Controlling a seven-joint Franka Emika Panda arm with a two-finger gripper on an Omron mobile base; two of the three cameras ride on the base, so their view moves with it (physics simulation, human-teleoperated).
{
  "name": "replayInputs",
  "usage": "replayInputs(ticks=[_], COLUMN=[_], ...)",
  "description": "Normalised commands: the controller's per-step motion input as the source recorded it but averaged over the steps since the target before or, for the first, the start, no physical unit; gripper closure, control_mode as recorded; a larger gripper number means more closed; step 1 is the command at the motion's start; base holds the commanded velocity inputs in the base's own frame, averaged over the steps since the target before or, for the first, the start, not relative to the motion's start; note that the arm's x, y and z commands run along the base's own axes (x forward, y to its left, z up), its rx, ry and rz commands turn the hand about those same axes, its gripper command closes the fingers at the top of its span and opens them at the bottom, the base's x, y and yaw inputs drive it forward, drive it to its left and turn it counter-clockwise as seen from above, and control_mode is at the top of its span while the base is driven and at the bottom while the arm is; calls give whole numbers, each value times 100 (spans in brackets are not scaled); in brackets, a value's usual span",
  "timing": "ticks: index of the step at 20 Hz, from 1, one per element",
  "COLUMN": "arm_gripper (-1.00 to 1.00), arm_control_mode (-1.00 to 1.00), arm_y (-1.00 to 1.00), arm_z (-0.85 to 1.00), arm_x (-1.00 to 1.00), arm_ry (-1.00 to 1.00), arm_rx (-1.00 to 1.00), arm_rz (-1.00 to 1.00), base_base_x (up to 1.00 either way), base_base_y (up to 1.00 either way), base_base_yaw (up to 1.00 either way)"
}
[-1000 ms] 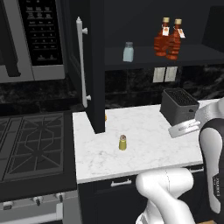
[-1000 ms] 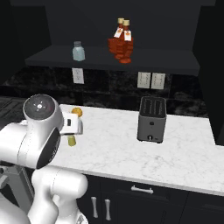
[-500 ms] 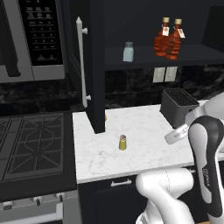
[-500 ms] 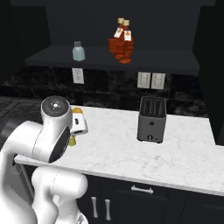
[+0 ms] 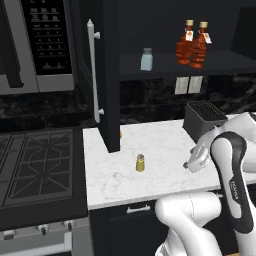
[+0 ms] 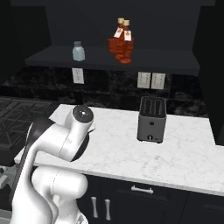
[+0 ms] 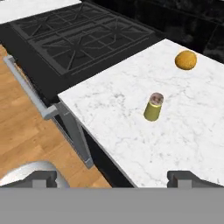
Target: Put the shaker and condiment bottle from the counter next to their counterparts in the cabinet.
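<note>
The small yellow-olive shaker (image 5: 140, 163) stands upright on the white marble counter (image 5: 160, 140), near its front edge and right of the open cabinet door (image 5: 107, 75). In the hand view the shaker (image 7: 153, 106) lies ahead of my gripper (image 7: 113, 179), well clear of it, and the fingertips (image 7: 183, 177) stand wide apart with nothing between them. My gripper (image 5: 192, 163) hovers over the counter's front right, to the right of the shaker. Two alike red-orange condiment bottles (image 5: 193, 44) stand side by side on the cabinet shelf (image 5: 220, 61), right of a pale blue-grey shaker (image 5: 146, 59).
A dark toaster (image 5: 205, 117) sits at the counter's back right. A small orange round thing (image 7: 186, 60) lies behind the shaker by the door. The black stovetop (image 5: 35, 160) adjoins the counter on the left, with the microwave (image 5: 42, 45) above. My arm's elbow (image 6: 81, 120) blocks the counter's left part in the right base view.
The arm has folded and the hand has moved left and lower along the counter's front, closer to the shaker. The jaws have stayed open. Nothing on counter or shelf moved.
</note>
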Motion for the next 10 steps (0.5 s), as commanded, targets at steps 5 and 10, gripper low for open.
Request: replayInputs(ticks=[5,10], arm_gripper=[-100,-100], arm_control_mode=[-100,-100], arm_y=[5,17], arm_z=[-73,-62], arm_x=[59,42], arm_ry=[-29,-16], arm_rx=[0,0], arm_rz=[17,16], base_base_x=[0,0], base_base_y=[0,0], base_base_yaw=[0,0])
